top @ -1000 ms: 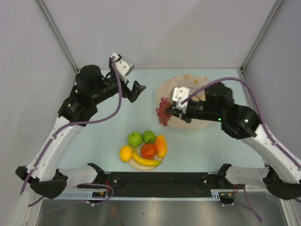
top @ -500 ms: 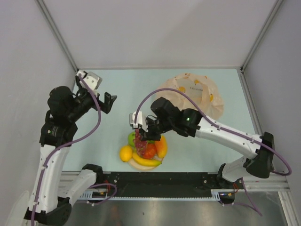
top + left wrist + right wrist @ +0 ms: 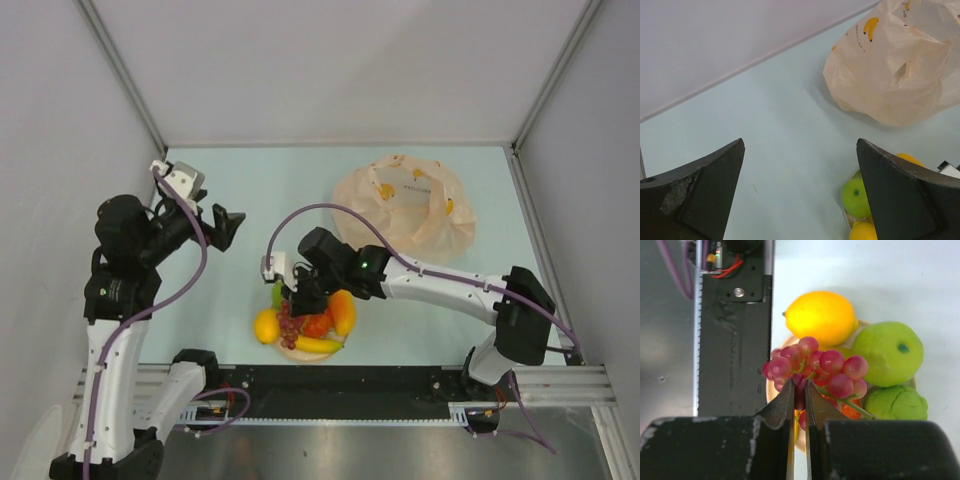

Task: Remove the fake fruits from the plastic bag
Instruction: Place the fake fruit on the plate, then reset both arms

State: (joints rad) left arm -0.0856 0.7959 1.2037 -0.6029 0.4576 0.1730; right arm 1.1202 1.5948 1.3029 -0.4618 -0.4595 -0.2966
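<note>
Since the earlier frame the right gripper had sunk lower over the plate by the table's near edge, pinched narrow on the grape bunch. The left gripper gaped wide and empty, and the plastic bag lay toward the far right corner. Best to settle the grapes onto the fruits before releasing.

The grapes hung in the right gripper over the plate, lemon leftward, apples just behind, bag well behind.
</note>
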